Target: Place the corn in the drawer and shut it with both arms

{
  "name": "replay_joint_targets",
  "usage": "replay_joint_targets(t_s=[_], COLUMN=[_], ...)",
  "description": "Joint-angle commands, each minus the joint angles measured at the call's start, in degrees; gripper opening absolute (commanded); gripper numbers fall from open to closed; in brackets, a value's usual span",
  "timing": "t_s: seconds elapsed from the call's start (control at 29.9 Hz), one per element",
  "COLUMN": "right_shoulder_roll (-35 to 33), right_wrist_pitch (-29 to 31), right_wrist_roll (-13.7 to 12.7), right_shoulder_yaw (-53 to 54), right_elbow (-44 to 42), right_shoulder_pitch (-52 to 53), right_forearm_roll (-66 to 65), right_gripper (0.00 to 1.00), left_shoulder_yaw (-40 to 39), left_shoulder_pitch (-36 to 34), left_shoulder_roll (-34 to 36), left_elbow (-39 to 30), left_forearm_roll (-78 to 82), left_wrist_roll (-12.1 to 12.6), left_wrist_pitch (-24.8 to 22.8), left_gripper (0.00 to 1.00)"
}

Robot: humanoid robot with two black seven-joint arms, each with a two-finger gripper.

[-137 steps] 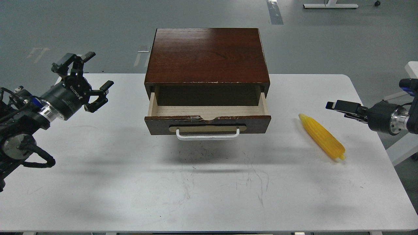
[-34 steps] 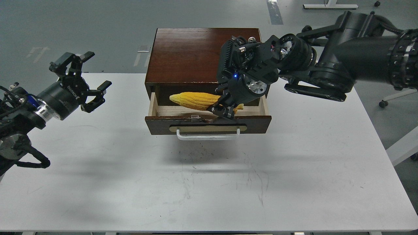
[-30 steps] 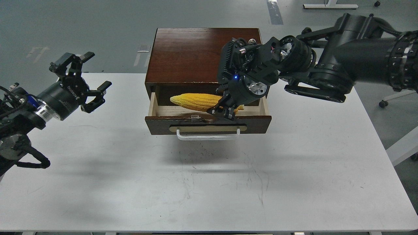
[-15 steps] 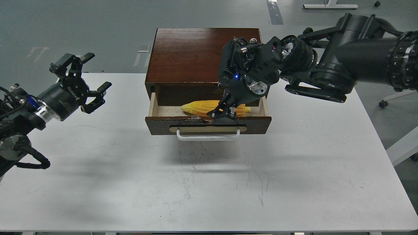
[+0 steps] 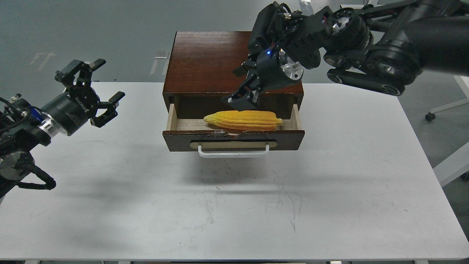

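Lying in one open dark-brown wooden drawer (image 5: 233, 135): one yellow ribbed corn cob (image 5: 243, 120); 2 grippers, right (image 5: 242, 96) above it, empty, spread; left (image 5: 96, 91) splayed, empty.

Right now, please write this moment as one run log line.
corn: in open drawer | right hand: above corn, empty | left hand: open, aside

A bright yellow corn (image 5: 243, 120), ribbed with kernel rows, is seen against the pale wood inside of a dark-brown drawer (image 5: 233, 139). A white handle (image 5: 233, 152) is set on a tan plate. The cabinet (image 5: 231, 60) is reddish-brown; the worktop (image 5: 329, 198) is white, marked with dark scuffs.
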Motion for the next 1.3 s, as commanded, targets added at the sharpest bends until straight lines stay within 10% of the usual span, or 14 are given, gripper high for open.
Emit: replay_joint_targets(t_s=[0.0, 0.53, 1.27], right_shoulder_roll=[-4.89, -23.80, -13.52], right_wrist_pitch=[0.25, -0.28, 2.71], right_wrist_roll=[-0.01, -0.01, -0.01], right_shoulder_yaw=[3.86, 54.29, 59.42], right_elbow=[0.08, -1.58, -16.35], right_shoulder_pitch=[-1.26, -53.86, -72.71], right_forearm_roll=[9.74, 43.76, 62.32], right_gripper=[0.96, 0.96, 0.98], left_shoulder_yaw=[0.01, 0.09, -2.63], left_shoulder_pitch=[0.00, -0.26, -6.94], left_shoulder_roll=[-0.03, -0.20, 2.35], left_elbow=[0.00, 0.09, -2.63], left_forearm_roll=[0.02, 0.11, 27.87], left_wrist_roll=[0.00, 0.00, 0.00], left_wrist_pitch=[0.00, 0.00, 0.00], left_gripper=[1.00, 1.00, 0.90])
